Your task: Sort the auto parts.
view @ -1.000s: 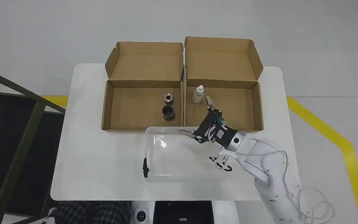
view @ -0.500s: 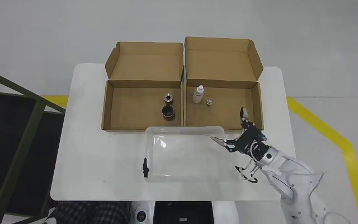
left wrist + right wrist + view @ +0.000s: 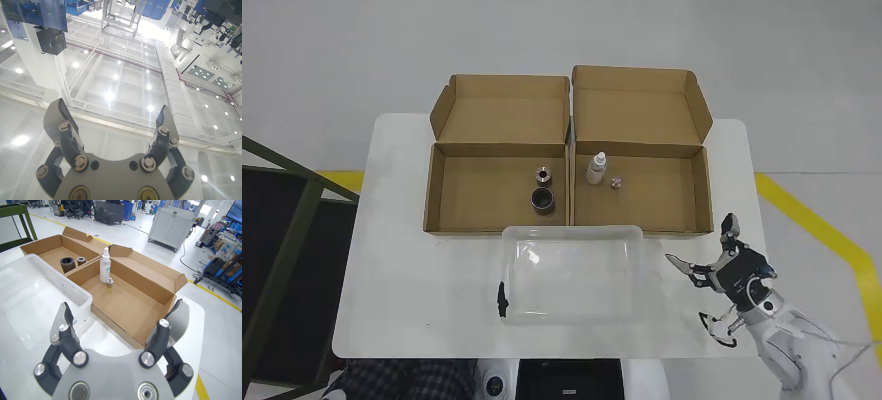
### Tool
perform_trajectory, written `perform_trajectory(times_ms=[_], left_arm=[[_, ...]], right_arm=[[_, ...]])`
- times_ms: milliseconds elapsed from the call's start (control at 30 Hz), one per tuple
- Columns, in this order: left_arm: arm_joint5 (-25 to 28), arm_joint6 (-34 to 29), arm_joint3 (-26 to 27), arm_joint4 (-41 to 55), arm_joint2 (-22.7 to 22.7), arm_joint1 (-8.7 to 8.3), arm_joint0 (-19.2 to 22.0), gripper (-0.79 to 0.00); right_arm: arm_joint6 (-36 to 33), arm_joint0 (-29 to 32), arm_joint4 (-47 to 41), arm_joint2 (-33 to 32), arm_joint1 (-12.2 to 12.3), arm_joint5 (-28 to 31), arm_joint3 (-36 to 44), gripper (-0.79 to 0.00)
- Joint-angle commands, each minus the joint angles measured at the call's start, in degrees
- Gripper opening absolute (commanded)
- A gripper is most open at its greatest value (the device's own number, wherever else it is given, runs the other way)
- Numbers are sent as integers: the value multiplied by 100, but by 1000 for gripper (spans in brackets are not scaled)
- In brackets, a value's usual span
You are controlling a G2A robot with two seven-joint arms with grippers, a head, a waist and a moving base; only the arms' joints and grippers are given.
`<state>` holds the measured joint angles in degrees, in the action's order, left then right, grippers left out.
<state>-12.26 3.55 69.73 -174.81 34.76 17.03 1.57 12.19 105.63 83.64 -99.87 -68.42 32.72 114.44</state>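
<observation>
**Top view.** The clear tub [image 3: 572,232] stands on the white bench [image 3: 402,250] and serves as the reference for all positions. Two open cardboard boxes lie just beyond the tub's far wall, side by side and touching each other: the left box [image 3: 477,195] and the right box [image 3: 662,195].

- The left box holds a small metal cylinder [image 3: 542,177] and a large metal cylinder [image 3: 543,202]. The large one is nearer the tub.
- The right box holds a spray bottle [image 3: 596,168] with a small fitting [image 3: 616,183] just beside it.
- A small black piece [image 3: 501,298] sits at the tub's left wall. Whether it is inside or outside the tub cannot be told.
- The right pincer [image 3: 700,240] hangs over the bench to the right of the tub, clear of it. Its fingers are spread, with nothing between them.

**Left wrist view.** The left pincer [image 3: 112,106] points up at the ceiling [image 3: 132,75]. Its fingers are apart and empty. Its position relative to the tub cannot be told.

**Right wrist view.** The right pincer [image 3: 122,304] faces the right box [image 3: 132,306] past the tub's far right corner, with its fingers wide apart and gripping nothing. The spray bottle [image 3: 105,266] stands upright, and the fitting [image 3: 109,285] is also upright, just beside it. Beyond the tub's far wall, both cylinders stand upright and close together in the left box [image 3: 53,253], the large one [image 3: 67,264] nearer the tub than the small one [image 3: 81,261].
</observation>
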Motion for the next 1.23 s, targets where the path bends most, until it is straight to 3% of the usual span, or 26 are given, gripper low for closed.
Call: perform_trajectory(times_ms=[0,367,1200], left_arm=[[0,0,0,0,0,0,0,0],[0,0,0,0,0,0,0,0],[0,0,0,0,0,0,0,-1]], right_arm=[[88,94,0,-79,7,-6,-19,0],[456,389,-75,-383,36,-52,-186,0],[456,389,-75,-383,36,-52,-186,0]])
